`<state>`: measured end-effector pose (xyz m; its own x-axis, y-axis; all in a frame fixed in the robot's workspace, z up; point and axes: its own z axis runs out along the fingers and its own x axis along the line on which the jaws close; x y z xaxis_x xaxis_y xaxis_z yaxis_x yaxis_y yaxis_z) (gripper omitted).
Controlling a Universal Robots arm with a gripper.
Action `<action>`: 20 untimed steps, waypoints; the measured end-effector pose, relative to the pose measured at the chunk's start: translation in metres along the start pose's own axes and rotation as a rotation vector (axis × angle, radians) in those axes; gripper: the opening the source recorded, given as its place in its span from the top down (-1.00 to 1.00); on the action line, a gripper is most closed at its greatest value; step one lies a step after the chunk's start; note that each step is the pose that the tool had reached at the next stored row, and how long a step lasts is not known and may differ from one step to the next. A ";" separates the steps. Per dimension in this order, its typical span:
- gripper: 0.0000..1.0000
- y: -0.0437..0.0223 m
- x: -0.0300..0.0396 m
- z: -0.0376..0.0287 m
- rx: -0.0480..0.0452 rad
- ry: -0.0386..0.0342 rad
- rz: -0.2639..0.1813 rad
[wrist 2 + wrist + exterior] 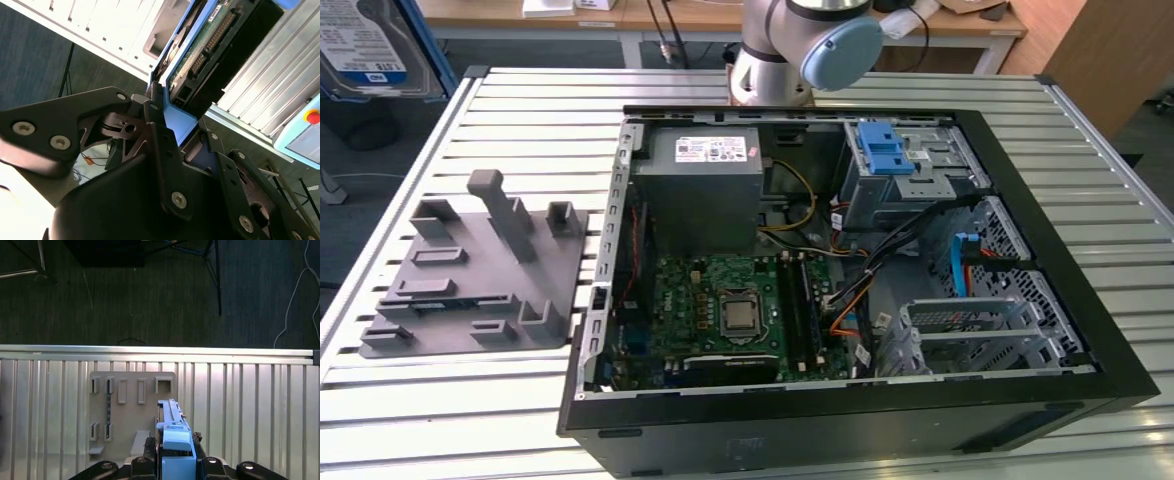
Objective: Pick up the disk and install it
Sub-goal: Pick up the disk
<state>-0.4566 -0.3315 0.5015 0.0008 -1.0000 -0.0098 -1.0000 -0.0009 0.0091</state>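
The disk (371,48) hangs high at the exterior view's far left, above and beyond the table's edge, its white-and-blue label and blue carrier frame showing. In the first wrist view my gripper (175,452) is shut on the disk (174,432), which stands on edge between the black fingers (145,446) above the grey holder plate (131,412). In the second wrist view the gripper (175,125) clamps the blue carrier (181,119), with the disk's green circuit-board side (200,45) facing the camera.
An open black computer case (1067,300) lies on the slatted aluminium table (494,400), with a grey power supply box (704,170), a motherboard (734,310), a blue-latched drive cage (897,155) and metal bays (974,335). The grey holder plate (480,275) has upright posts.
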 end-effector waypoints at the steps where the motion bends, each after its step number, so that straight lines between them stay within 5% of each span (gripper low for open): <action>1: 0.27 0.0000 0.0000 -0.0018 0.0001 0.0000 0.000; 6: 0.27 0.0001 -0.0001 -0.0087 0.0000 0.0000 0.000; 20: 0.27 -0.0037 -0.0001 -0.0090 0.0001 -0.0001 0.000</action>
<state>-0.4528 -0.3315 0.5104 0.0009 -1.0000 -0.0098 -1.0000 -0.0010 0.0090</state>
